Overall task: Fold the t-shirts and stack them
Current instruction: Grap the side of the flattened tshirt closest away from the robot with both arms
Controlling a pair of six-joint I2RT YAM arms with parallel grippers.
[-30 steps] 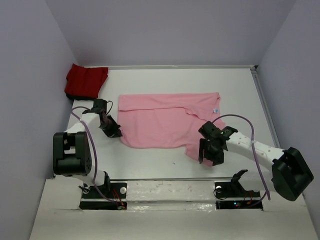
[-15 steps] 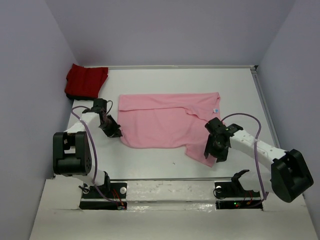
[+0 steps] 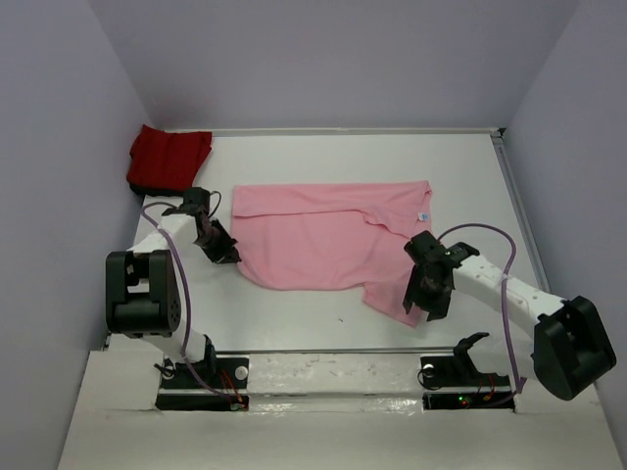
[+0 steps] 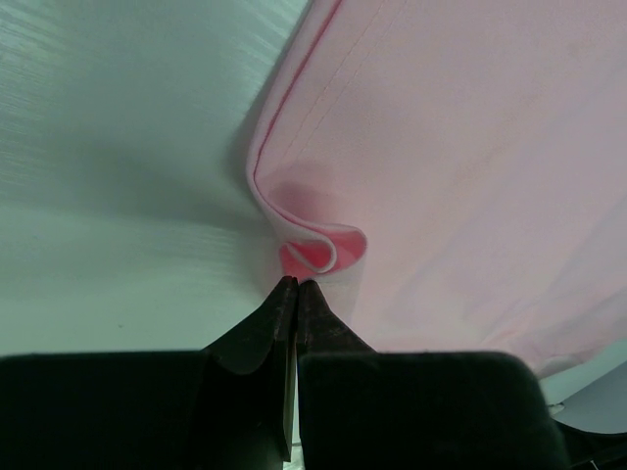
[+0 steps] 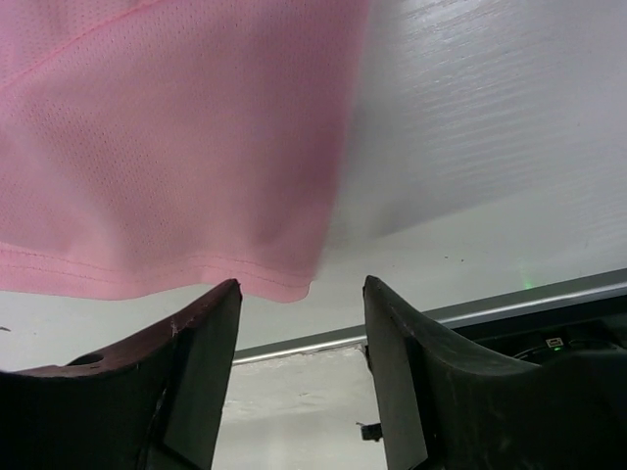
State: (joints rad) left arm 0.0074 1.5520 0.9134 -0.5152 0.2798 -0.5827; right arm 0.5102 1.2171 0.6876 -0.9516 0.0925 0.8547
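Note:
The light pink t-shirt lies spread flat mid-table. The deep red t-shirt sits folded at the back left corner. My left gripper is at the pink shirt's left edge. In the left wrist view the gripper is shut, with a small raised curl of pink cloth pinched at its tips. My right gripper is at the shirt's near right sleeve. In the right wrist view it is open, and the sleeve's hem corner lies just ahead, between the fingertips.
Grey walls close in the table on three sides. A raised white rail runs along the near edge by the arm bases; it also shows in the right wrist view. A purple cable loops above the right arm.
My right gripper has moved slightly right, over the sleeve to its outer hem corner. My left gripper has stayed against the shirt's left edge, which now curls up at the tips.

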